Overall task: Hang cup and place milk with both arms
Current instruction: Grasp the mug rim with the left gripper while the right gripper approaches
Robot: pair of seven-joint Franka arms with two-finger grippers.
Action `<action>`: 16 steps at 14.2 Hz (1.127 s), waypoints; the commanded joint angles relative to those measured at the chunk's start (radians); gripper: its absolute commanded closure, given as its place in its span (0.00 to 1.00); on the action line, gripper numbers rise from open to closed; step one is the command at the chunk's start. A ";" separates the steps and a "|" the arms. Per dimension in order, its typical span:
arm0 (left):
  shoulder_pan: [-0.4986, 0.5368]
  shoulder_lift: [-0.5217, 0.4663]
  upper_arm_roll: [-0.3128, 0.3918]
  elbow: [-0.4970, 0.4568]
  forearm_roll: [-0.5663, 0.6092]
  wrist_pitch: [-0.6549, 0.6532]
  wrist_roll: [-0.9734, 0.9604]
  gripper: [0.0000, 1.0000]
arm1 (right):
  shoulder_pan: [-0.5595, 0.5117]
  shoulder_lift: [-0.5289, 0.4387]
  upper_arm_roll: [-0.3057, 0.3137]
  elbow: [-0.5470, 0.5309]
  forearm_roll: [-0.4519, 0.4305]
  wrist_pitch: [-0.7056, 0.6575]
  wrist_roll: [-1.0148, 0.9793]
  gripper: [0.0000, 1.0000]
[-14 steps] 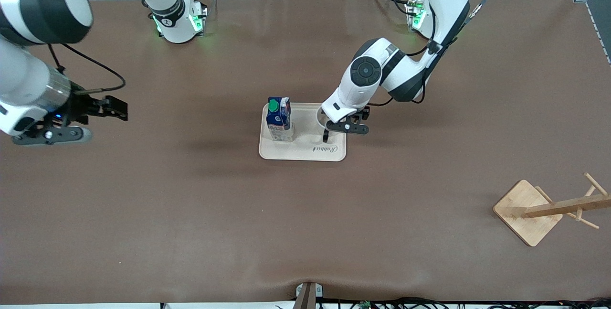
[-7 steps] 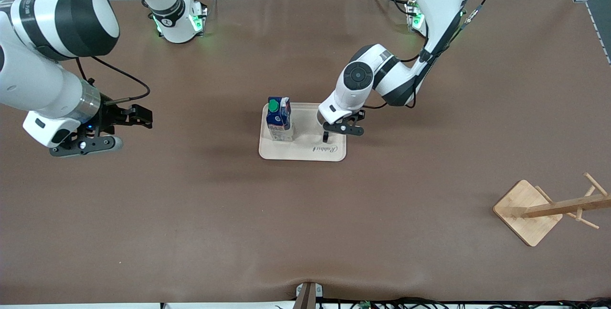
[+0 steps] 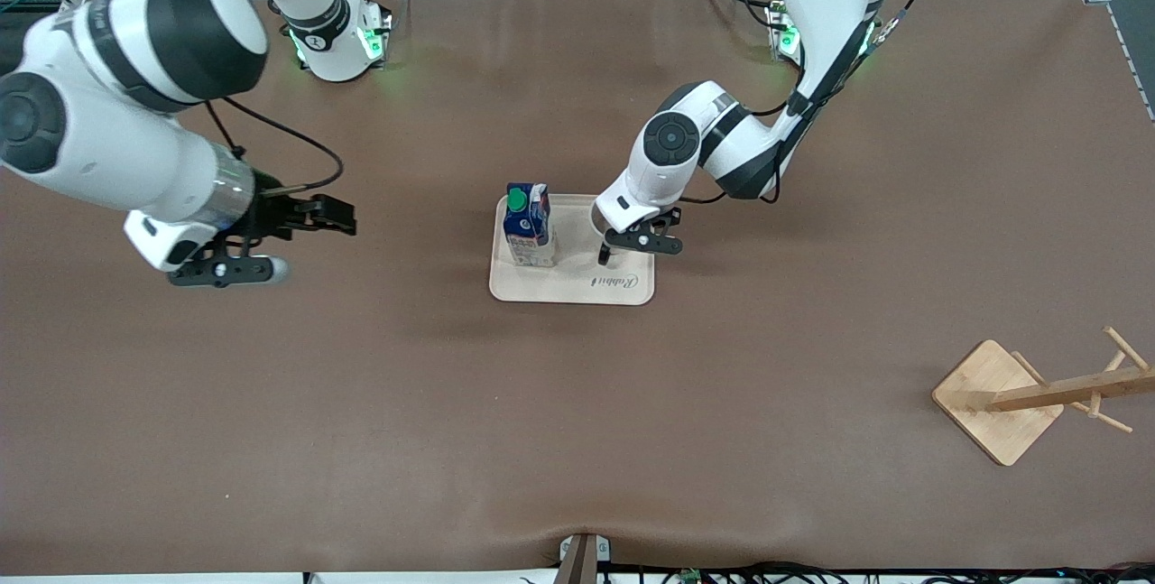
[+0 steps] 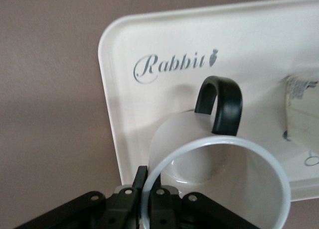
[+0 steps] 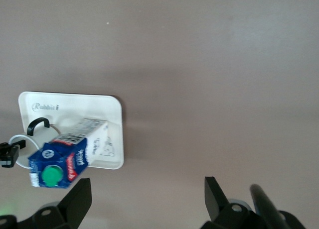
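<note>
Left pincer (image 3: 603, 245): down at the tray (image 3: 559, 286), its 2 fingers (image 4: 140, 189) pressed together on the rim of the cup (image 4: 219, 184), 1 finger on each face of the wall. The cup stands upright on the tray, at the end toward the left arm, its black handle (image 4: 222, 104) turned toward the printed word "Rabbit" (image 4: 174, 67).

The milk (image 3: 528, 225) stands upright on the same tray, at the end toward the right arm, apart from the cup, green cap (image 3: 516, 199) on top.

Right pincer (image 3: 338, 216): in the air over bare tabletop (image 3: 577, 412) toward the right arm's end, well apart from the tray, its 2 fingers (image 5: 77, 201) spread wide with nothing between them.

A wooden rack (image 3: 1029, 394) with pegs stands on the tabletop toward the left arm's end, nearer to the front camera than the tray and well apart from it.
</note>
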 commanded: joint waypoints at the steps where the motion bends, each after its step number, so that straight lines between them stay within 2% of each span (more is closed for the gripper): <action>1: 0.007 -0.107 0.012 -0.006 0.029 -0.040 -0.030 1.00 | 0.073 0.026 -0.008 0.017 0.018 0.024 0.125 0.00; 4: 0.070 -0.218 0.011 0.010 0.029 -0.114 -0.010 1.00 | 0.131 0.055 -0.008 0.014 0.018 0.061 0.142 0.00; 8: 0.166 -0.327 0.011 0.109 0.029 -0.386 0.078 1.00 | 0.206 0.098 -0.008 0.014 0.021 0.071 0.153 0.00; 13: 0.387 -0.443 0.011 0.128 0.015 -0.494 0.452 1.00 | 0.292 0.161 -0.008 0.013 0.024 0.163 0.254 0.00; 16: 0.528 -0.451 0.011 0.198 0.014 -0.618 0.607 1.00 | 0.321 0.187 -0.008 0.013 0.056 0.182 0.258 0.00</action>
